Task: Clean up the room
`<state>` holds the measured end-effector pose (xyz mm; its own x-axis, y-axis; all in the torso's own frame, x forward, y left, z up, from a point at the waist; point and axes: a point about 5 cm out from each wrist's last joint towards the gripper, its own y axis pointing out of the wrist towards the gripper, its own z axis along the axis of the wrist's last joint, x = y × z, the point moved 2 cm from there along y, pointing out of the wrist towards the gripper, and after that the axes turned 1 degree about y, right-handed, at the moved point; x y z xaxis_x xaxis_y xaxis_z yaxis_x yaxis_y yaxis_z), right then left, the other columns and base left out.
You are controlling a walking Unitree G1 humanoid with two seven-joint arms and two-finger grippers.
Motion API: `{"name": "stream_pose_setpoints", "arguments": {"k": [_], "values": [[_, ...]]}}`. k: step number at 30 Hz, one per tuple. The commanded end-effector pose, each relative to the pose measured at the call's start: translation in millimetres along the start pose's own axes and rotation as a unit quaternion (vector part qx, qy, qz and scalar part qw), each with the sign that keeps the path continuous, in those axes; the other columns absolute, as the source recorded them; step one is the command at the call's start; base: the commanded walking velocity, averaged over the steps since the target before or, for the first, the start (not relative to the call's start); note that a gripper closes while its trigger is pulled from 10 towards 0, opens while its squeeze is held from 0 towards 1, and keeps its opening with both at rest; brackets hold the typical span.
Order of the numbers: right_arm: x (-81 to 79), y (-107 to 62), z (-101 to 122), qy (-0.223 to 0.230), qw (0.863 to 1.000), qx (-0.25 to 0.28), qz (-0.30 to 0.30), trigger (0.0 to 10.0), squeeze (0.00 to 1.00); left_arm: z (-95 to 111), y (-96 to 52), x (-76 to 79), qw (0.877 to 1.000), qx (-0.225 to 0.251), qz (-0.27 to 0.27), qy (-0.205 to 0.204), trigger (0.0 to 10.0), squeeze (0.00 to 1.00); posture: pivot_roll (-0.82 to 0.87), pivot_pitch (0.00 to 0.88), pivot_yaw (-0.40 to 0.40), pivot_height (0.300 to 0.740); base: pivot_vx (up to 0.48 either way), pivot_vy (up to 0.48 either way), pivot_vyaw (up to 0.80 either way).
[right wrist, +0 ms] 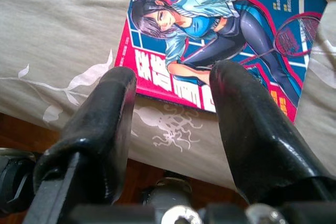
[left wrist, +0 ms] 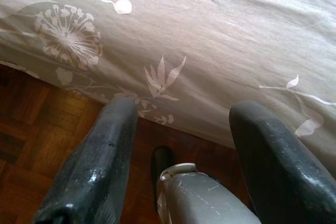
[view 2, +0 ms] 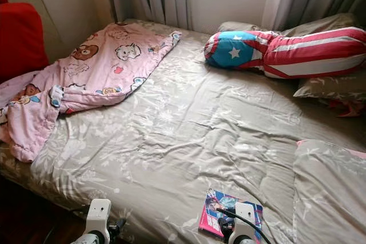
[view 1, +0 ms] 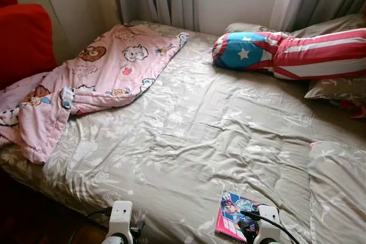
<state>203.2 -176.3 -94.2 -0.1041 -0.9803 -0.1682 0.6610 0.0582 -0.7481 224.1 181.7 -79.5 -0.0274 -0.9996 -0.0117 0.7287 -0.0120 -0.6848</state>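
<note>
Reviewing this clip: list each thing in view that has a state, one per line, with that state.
Comic book: flat on bed near edge, cover up, not gripped.
Pink blanket: crumpled, hanging off bed's side.
Striped bolster: lying by the pillows.
Right gripper: open, over the book's edge.
Left gripper: open, holding nothing.

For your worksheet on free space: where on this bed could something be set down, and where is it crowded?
The middle of the bed is bare, between the pink blanket, the striped pillow and the comic book. The head end is crowded with pillows. The right hand hovers open at the book.

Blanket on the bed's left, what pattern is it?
Pink blanket with cartoon bears, clearest in left eye view.
</note>
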Motion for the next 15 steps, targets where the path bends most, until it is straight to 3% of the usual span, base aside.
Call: {"name": "stream_pose_setpoints", "arguments": {"k": [1, 8, 9, 11, 15], "values": [[0.7, -1.3, -6.9, -0.001, 1.0, -0.013, -0.003, 10.0, 0.0, -8.9, -1.9, -0.7, 1.0, -0.019, 0.001, 0.006, 10.0, 0.0, -0.02, 0.0, -0.031, 0.74, 0.0, 0.0, 0.0], [2.7, -2.2, -10.0, -0.008, 1.0, -0.021, -0.008, 10.0, 0.0, -13.0, -2.6, -2.3, 1.0, -0.03, 0.008, 0.002, 10.0, 0.0, -0.02, 0.0, -0.031, 0.74, 0.0, 0.0, 0.0], [3.6, -7.4, -31.4, 0.001, 0.998, -0.045, -0.039, 10.0, 0.0, -28.3, -7.6, -15.0, 0.997, -0.064, 0.039, -0.015, 10.0, 0.0, -0.01, 0.0, -0.016, 0.74, 0.0, 0.476, 0.0], [5.8, -11.3, -42.5, 0.01, 0.997, -0.055, -0.055, 10.0, 0.0, -33.5, -9.8, -19.9, 0.996, -0.075, 0.05, -0.021, 10.0, 0.0, -0.01, 0.0, -0.016, 0.74, 0.0, 0.476, 0.0], [14.4, -15.8, -48.5, 0.015, 0.997, -0.056, -0.06, 10.0, 0.0, -34.2, -10.2, -20.2, 0.995, -0.076, 0.052, -0.023, 10.0, 0.0, -0.01, 0.0, -0.018, 0.74, 0.0, 0.476, 0.0]]}}
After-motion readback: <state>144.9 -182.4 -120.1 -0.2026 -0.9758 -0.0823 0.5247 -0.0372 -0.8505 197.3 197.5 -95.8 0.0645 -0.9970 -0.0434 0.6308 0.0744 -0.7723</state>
